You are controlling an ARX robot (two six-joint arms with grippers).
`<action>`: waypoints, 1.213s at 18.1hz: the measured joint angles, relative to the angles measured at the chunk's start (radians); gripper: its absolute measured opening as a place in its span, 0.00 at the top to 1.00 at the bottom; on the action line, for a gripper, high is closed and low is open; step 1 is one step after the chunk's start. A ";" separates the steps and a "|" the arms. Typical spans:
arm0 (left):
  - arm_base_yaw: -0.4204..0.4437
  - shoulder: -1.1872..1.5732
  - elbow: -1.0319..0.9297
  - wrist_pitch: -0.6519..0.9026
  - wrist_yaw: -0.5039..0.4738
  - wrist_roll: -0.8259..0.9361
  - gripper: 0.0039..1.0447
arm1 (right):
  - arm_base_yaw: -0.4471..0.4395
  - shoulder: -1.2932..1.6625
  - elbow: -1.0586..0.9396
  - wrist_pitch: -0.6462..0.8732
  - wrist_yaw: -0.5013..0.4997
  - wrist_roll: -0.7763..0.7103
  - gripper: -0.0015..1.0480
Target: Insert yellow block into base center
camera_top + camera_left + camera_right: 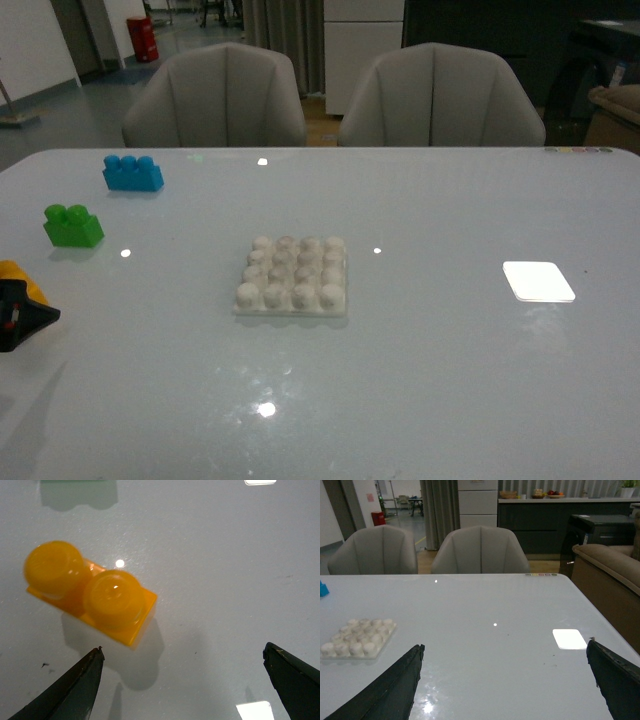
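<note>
At nine o'clock from the base (pixel 291 278), the yellow block (pixel 20 274) is cut by the front view's edge and partly behind the left gripper (pixel 28 315).

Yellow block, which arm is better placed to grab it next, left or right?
Left. The left pincer is open right beside the yellow block, not yet around it. The right pincer, also open, has the base in its view but not the yellow block.

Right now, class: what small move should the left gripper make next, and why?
Probably shift the open left gripper until the yellow block sits between its fingers. The block lies ungrasped on the table, off toward one finger, so closing now would likely miss.
</note>
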 joint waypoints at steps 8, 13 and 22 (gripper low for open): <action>-0.040 0.003 -0.002 0.008 0.049 -0.092 0.06 | 0.000 0.000 0.000 0.000 0.000 0.000 0.06; 0.000 -0.146 -0.019 -0.017 0.086 -0.106 0.06 | 0.000 0.000 0.000 0.000 0.000 0.000 0.06; 0.038 -0.001 0.202 -0.085 -0.032 -0.080 0.06 | 0.000 0.000 0.000 0.000 0.000 0.000 0.06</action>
